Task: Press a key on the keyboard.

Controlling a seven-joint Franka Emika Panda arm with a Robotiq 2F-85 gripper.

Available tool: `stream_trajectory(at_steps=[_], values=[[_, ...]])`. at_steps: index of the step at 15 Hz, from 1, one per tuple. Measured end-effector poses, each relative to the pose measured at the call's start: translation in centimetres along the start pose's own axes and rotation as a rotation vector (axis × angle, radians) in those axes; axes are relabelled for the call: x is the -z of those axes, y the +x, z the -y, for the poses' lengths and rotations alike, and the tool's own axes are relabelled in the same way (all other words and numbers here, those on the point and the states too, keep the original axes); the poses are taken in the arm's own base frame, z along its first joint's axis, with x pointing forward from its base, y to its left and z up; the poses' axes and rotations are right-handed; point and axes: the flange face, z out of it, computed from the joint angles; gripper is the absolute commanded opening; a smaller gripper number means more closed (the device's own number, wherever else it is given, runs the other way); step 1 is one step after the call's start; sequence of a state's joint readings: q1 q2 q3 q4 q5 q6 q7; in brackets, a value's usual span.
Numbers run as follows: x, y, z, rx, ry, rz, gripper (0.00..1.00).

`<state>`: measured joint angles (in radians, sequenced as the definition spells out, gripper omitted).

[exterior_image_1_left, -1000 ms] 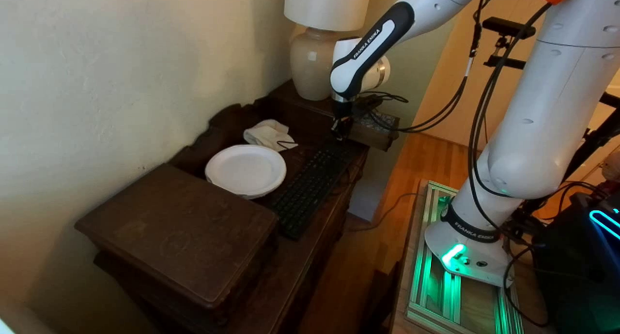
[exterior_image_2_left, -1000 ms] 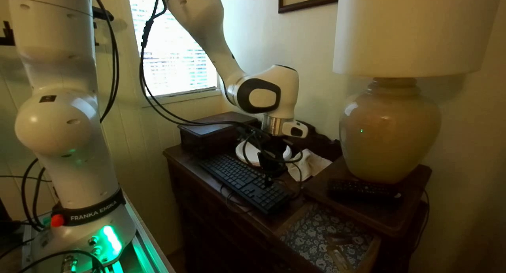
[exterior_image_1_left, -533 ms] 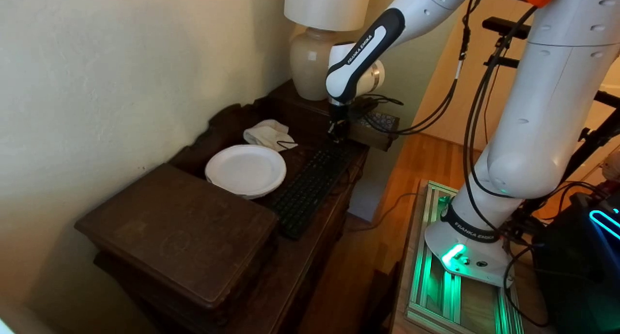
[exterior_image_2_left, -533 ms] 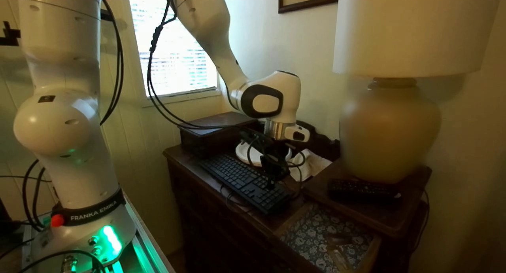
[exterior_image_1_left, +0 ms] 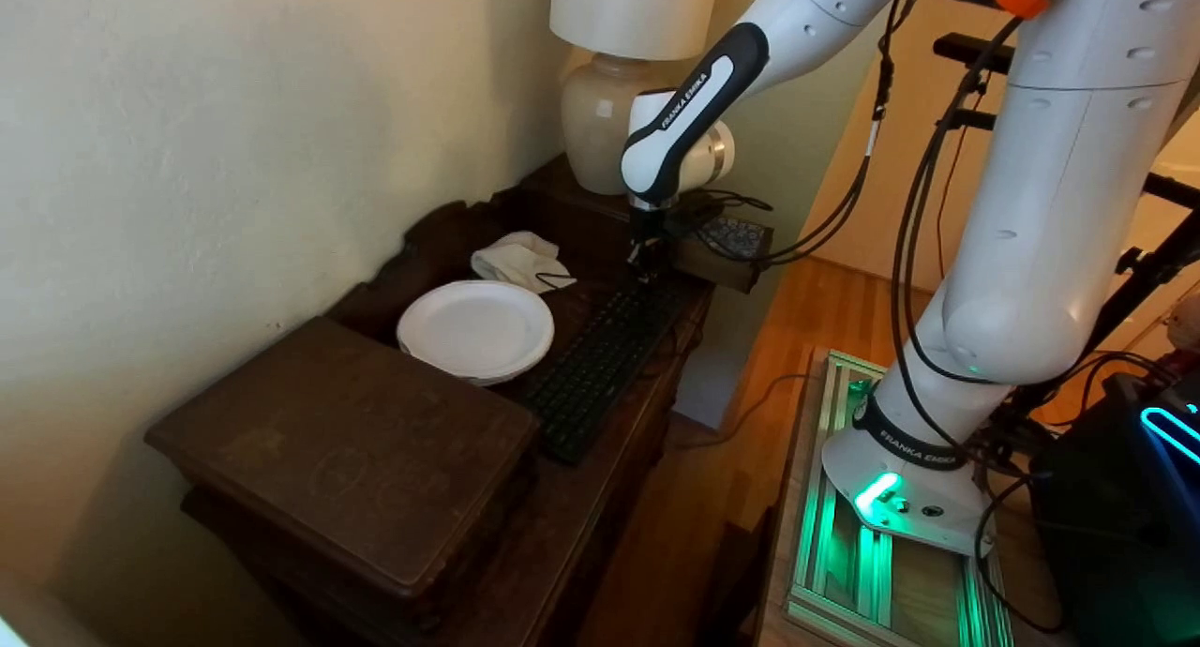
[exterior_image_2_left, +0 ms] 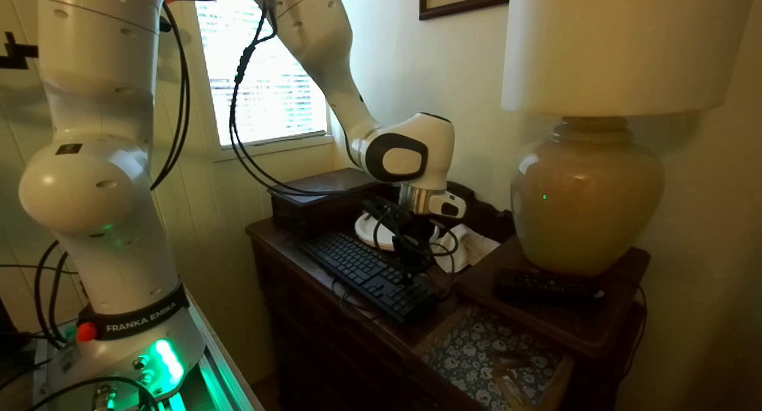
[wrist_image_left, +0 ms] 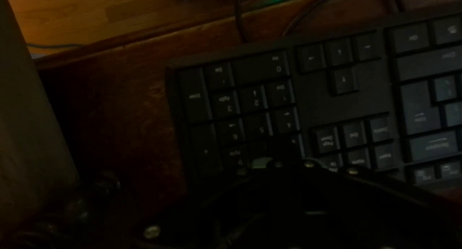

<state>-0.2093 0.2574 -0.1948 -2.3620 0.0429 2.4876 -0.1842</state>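
The long black keyboard (exterior_image_1_left: 592, 370) lies on the dark wooden dresser; it shows in both exterior views (exterior_image_2_left: 351, 263). In the wrist view the keyboard (wrist_image_left: 317, 101) fills the right half, its number pad nearest the gripper. My gripper (wrist_image_left: 284, 148) points down over the number pad, around the upper-left digit keys, which its dark fingertips partly hide. The fingers are together and hold nothing visible. In both exterior views the gripper (exterior_image_1_left: 643, 270) is low over the keyboard's number-pad end (exterior_image_2_left: 407, 278). The wrist view is very dark; I cannot tell whether the tips touch a key.
A white plate (exterior_image_1_left: 475, 331) and a pale cloth (exterior_image_1_left: 517, 259) lie beside the keyboard. A brown wooden box (exterior_image_1_left: 347, 450) stands at its far end. A lamp (exterior_image_2_left: 586, 202), a remote (exterior_image_2_left: 545, 285) and an open drawer (exterior_image_2_left: 476, 345) are near the number-pad end. Cables (exterior_image_2_left: 348, 298) run along the front edge.
The gripper has moved a little lower and slightly along the keyboard from its number-pad end, with the arm shifting along. The keyboard and other objects have not moved.
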Motion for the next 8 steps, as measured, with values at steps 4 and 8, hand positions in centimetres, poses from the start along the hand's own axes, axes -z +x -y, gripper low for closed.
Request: stream_trajectory(at_steps=[4,8], values=[[-0.44,0.22,-0.55,-0.010,-0.001,0.005,0.00],[-1.11,0.18,-0.77,-0.015,0.000,0.018,0.00]])
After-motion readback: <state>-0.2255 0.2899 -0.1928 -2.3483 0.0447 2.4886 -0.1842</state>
